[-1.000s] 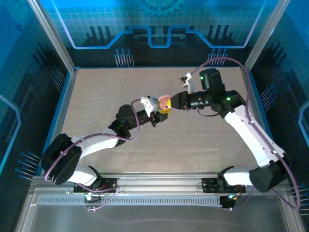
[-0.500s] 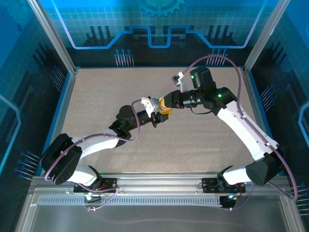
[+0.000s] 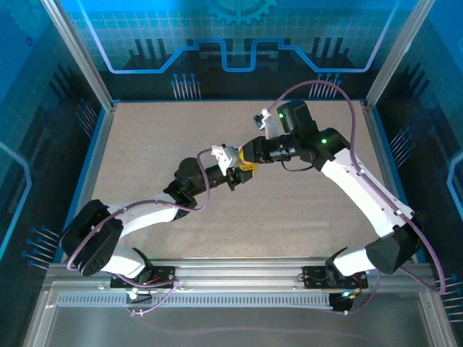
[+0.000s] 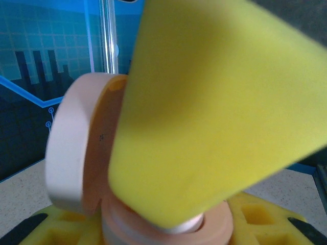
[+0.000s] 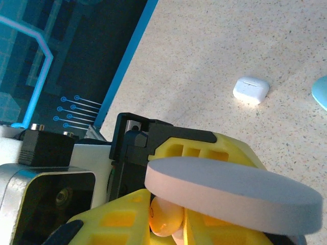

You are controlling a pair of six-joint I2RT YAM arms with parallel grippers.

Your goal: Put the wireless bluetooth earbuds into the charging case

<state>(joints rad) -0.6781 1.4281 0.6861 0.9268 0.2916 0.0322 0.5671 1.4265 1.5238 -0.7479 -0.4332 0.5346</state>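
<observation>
**Item: earbud insertion, pink set. Status: in progress.**

- Pink charging case (image 4: pixel 76 153): held off the table (image 3: pixel 145 144) at the centre of the overhead view. The lid (image 5: pixel 235 194) is swung open; the base is seen at the bottom of the left wrist frame.
- Left end effector (image 4: pixel 153 228): its yellow pads are pressed in on the case base from either side.
- Right end effector (image 5: pixel 171 224): brought up against the open case. Its fingers are drawn close on a small glossy peach-pink piece, taken to be a pink earbud (image 5: pixel 164 213), which is seen at the bottom centre of the right wrist frame, just under the lid.
- Done, as judged: case lifted and opened, one earbud picked up and carried to the mouth of the case.
- Left, as judged: the earbud is not shown seated. Whether any socket is already filled cannot be told, as the inside of the base is hidden. Release, further earbuds and lid closing are outstanding.

**Surroundings**

- White case (image 5: pixel 251 89): closed, lying on the table in the upper right of the right wrist frame, well apart from the held case.
- Pale blue object (image 5: pixel 322 94): cut off at the right edge of that frame, kind not determinable.

**Obstructions**

- The open lid overhangs the earbud and narrows the approach.
- A yellow finger (image 4: pixel 219 112) of the right end effector masks the sockets in the left wrist frame.
</observation>
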